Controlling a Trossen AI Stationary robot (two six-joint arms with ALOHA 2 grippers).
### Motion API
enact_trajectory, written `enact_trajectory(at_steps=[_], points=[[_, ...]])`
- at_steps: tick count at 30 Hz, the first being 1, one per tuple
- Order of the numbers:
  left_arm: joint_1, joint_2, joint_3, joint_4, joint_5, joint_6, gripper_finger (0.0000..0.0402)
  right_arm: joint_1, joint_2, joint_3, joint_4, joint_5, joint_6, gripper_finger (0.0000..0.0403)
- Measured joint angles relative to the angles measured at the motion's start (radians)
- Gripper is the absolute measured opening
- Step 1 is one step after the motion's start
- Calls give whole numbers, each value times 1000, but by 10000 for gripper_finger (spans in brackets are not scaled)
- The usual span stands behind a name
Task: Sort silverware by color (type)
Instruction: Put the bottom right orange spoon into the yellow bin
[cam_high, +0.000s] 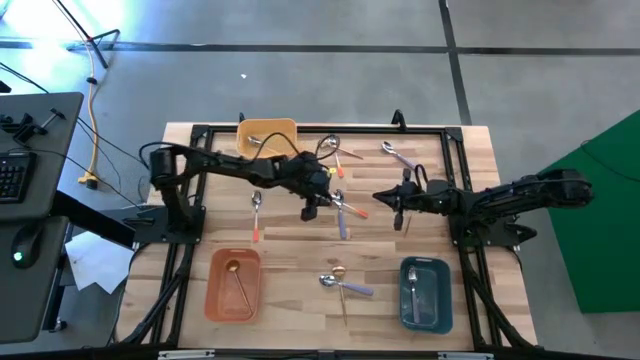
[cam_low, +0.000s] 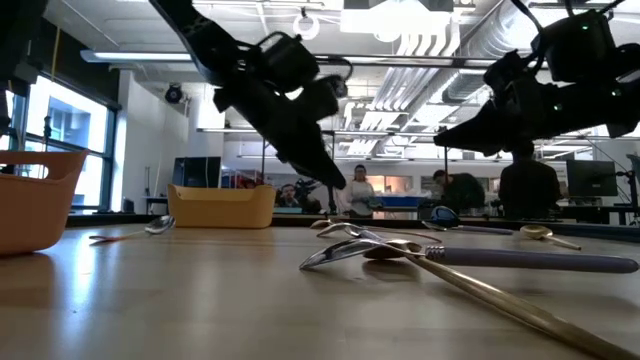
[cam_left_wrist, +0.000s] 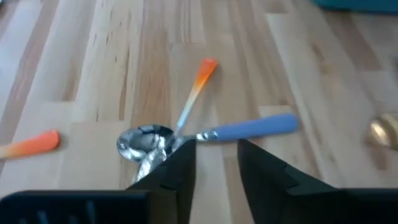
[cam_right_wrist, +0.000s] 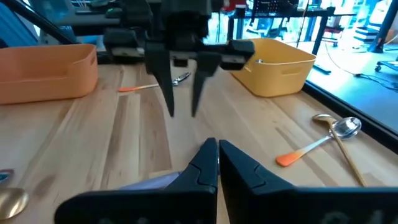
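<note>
- While the left gripper (cam_high: 312, 212) hangs with fingers apart and empty, two crossed spoons lie on the surface just beyond its fingertips: orange-handled spoon (cam_left_wrist: 186, 112), blue-handled spoon (cam_left_wrist: 249, 129).
- Right gripper (cam_high: 380, 197): fingers together, empty, close beside that pair.
- Other spoons sit scattered around both grippers.

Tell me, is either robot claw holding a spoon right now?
No. The left gripper hangs open above two crossed spoons, an orange-handled spoon and a blue-handled spoon, and holds nothing. The right gripper is shut and empty.
</note>
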Motion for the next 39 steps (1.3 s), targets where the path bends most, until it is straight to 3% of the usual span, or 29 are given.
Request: enact_trajectory(at_steps=[10, 16, 29, 33, 39], points=[[-4, 108, 82, -75, -169, 82, 182, 56, 0, -23, 16, 34, 27, 0], [-17, 125, 84, -105, -269, 133, 186, 73, 0, -23, 18, 64, 18, 0], [-24, 164, 85, -83, -298, 164, 185, 73, 1, -23, 18, 68, 18, 0], [-25, 165, 85, -78, -310, 160, 161, 73, 1, -23, 20, 68, 18, 0], [-24, 166, 84, -76, -331, 160, 79, 73, 1, -23, 20, 68, 24, 0]])
